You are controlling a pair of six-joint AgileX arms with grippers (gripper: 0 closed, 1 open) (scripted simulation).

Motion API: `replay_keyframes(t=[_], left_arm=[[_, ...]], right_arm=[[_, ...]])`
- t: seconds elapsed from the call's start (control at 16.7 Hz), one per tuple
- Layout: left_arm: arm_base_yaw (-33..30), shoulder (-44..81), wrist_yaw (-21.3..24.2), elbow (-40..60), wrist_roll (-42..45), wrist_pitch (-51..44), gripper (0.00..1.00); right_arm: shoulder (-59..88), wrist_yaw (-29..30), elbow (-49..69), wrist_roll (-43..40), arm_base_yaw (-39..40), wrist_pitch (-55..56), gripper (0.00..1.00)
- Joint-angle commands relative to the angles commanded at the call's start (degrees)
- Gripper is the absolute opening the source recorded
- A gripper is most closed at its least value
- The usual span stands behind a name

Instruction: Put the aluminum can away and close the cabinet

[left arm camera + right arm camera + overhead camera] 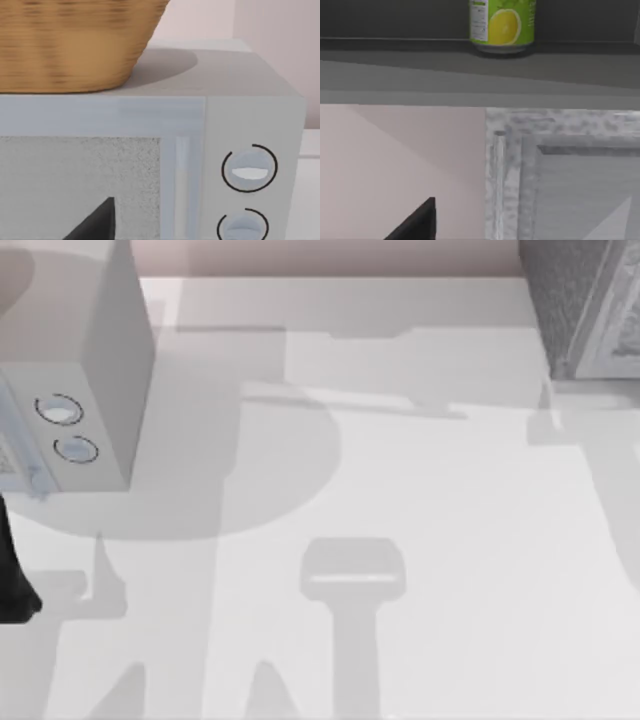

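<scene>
Dark tool tip (415,220), state untellable, below lemon-labelled aluminum can (502,25) on cabinet (560,170) shelf.

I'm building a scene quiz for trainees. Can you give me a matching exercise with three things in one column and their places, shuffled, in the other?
Things:
1. woven tan basket
2. aluminum can with a yellow-green lemon base
3. dark grey speckled cabinet

Places:
A. top view's far right corner
B. on top of the pale grey two-dial box
C. upright on a dark grey ledge

Pairs: 1-B, 2-C, 3-A
</scene>
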Motion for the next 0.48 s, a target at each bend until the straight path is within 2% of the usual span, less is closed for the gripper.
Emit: replay_keyframes(t=[0.48], left_arm=[[0.0, 0.0, 0.0, 0.0, 0.0, 0.0, 1.0]], right_arm=[[-34.6, -2.2, -46.0, -0.3, -1.7, 11.3, 1.0]])
